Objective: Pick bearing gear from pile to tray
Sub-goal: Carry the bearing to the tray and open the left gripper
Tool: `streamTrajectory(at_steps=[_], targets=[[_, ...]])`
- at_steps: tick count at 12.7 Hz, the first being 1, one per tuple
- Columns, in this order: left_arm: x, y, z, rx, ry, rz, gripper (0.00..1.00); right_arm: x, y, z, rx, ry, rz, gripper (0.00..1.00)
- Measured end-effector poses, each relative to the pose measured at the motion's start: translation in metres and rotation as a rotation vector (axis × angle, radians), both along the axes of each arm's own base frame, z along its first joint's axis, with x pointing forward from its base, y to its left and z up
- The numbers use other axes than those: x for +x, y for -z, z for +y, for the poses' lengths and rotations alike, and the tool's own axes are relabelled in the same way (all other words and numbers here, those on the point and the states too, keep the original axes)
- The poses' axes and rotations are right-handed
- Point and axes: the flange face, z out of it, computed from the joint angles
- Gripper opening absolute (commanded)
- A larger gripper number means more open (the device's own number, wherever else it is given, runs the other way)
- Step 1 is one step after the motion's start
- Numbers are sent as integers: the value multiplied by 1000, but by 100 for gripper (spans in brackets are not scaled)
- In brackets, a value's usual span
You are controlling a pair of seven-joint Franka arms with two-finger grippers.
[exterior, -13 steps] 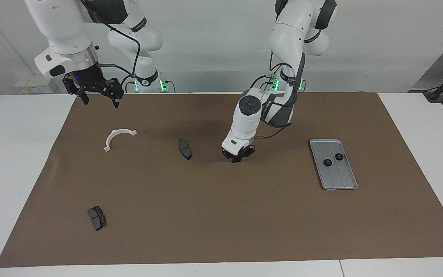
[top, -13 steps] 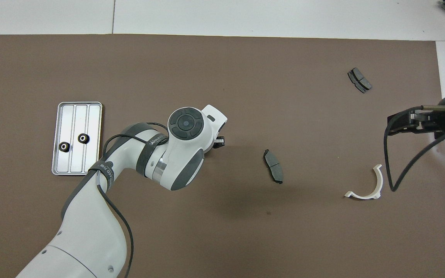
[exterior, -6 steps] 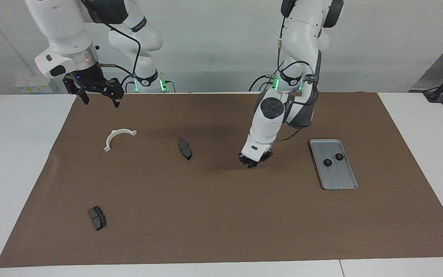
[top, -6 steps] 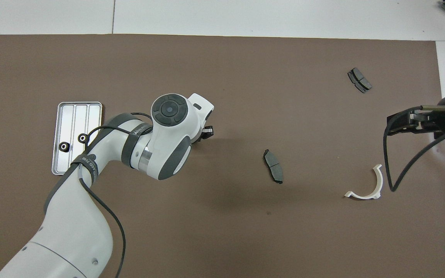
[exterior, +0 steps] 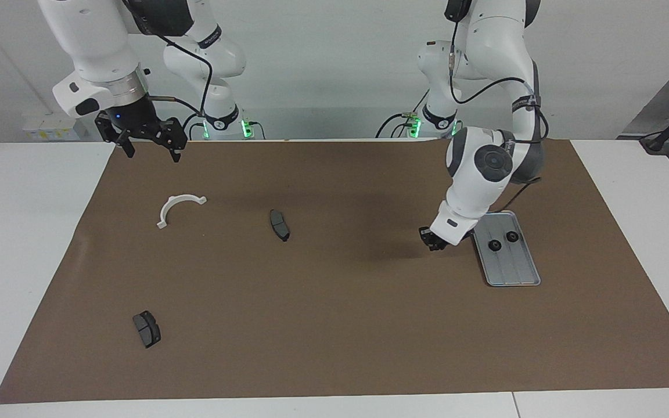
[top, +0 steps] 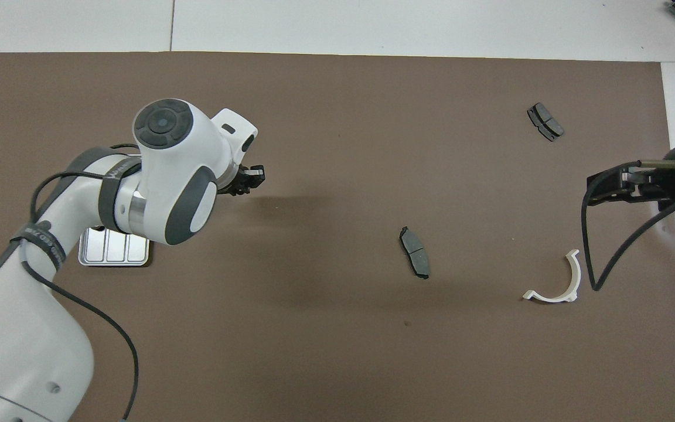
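Bearing gears [exterior: 493, 245]: two small black toothed rounds lying flat in the tray [exterior: 511, 273], one at about 2 o'clock of the other in the facing view, close together but apart. The tray is a shallow silver-grey metal rectangle with rounded corners, a raised rim and lengthwise ridges. It sits on the matte brown mat [exterior: 334, 325] at about 3 o'clock of the mat's centre in that view. In the overhead view my left arm covers most of it and only one end [top: 115, 255] shows.

My left gripper [exterior: 434, 242] hangs low over the mat at 9 o'clock of the tray in the facing view, just beside its rim, fingertips clenched. I cannot tell whether a gear sits between them. My right gripper [exterior: 151, 152] waits released, jaws spread, over the mat's corner at 10 o'clock.

Other parts, all on the mat and well apart:
- a white curved plastic bracket [exterior: 177, 209], a half ring with small end tabs, at 5 o'clock of my right gripper;
- a dark grey brake pad [exterior: 279, 224], a flat, slightly arched slab, near the mat's centre;
- a second pad [exterior: 147, 329] at 7 o'clock of the centre.
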Motion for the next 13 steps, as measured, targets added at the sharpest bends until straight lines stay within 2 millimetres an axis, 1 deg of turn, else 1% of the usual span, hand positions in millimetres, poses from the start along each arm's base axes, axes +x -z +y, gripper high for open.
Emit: streamTrajectory(at_steps=[2,5,8,9,11,12,13], targets=[[5,4,42,-7,82,23,9,0,0,0,0,0,0,100],[3,15,109,-26,191,42,9,0,0,0,0,0,0,100],[1,21,166,-47,287,42,10,0,0,0,0,0,0,100],[-4,26,179,-51,312,40,10,0,0,0,0,0,0,100],[-18,40,195,-60,340,54,12,0,0,0,0,0,0,100],[-25,45,198,-63,350,60,15,0,0,0,0,0,0,100],[-30,48,199,-66,358,69,25,0,0,0,0,0,0,100]])
